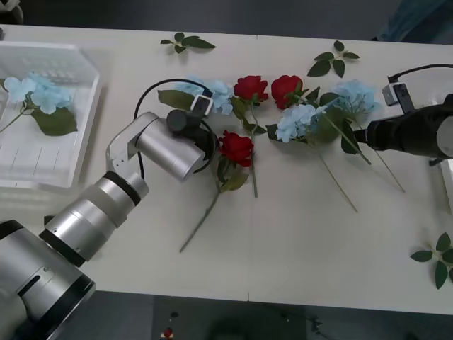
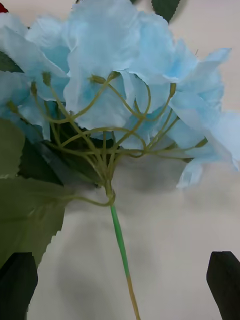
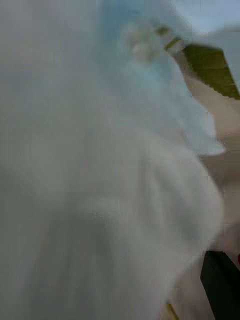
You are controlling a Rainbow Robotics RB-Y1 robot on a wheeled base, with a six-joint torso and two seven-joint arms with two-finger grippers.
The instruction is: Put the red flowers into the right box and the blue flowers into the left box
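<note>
Inside left box (image 1: 83, 67), one blue flower (image 1: 37, 92), leaf alongside

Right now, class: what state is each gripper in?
Left gripper: at a blue flower mid-table; cannot be told.
Right gripper: open, fingers astride another blue flower's stem, not gripping.

Matt fabric blue flowers (image 2: 125, 75), smooth table (image 1: 297, 248)

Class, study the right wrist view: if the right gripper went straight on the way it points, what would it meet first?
Most likely the thin green stem of a blue flower, lying between the open right gripper fingers; depth is uncertain.
</note>
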